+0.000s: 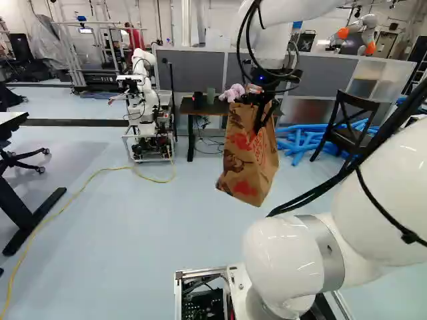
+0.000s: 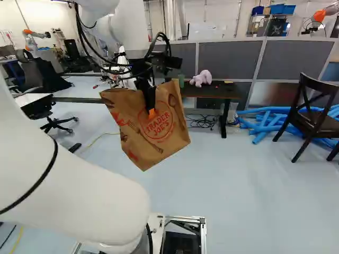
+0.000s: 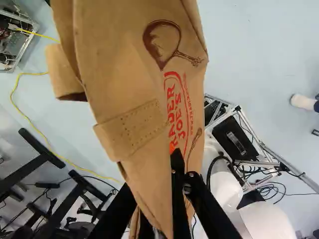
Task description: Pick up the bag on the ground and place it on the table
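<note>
Grey partition panels (image 2: 228, 58) ran across the back of the room, behind a pale blue floor (image 1: 133, 227). In front of them, right of centre in the upper part of the right base view, stood the dark-topped desk (image 2: 217, 93), bearing a pink plush toy (image 2: 202, 78) and a green cup (image 2: 181, 81). Black cables (image 2: 201, 121) lay looped on the floor beneath it. Blue tubes (image 2: 265, 119) were heaped toward the right of that view, near a dark wooden chair (image 2: 316, 110).

The brown paper bag (image 1: 247, 160) hung in the air above the floor, tilted, right of centre in the left base view and left of centre in the right one. The pincer (image 2: 152, 112) was clamped on it near its upper edge, an orange pad against the printed face. In the wrist view the paper ran between the two fingers and spread out ahead of them, with a glued handle patch (image 3: 134, 127) just ahead of the fingers.

The white arm (image 1: 287, 257) filled the lower right of the left base view. Another robot (image 1: 141, 100) stood at the upper left of that view, and a yellow cable (image 1: 87, 183) trailed over the floor from beside it.
</note>
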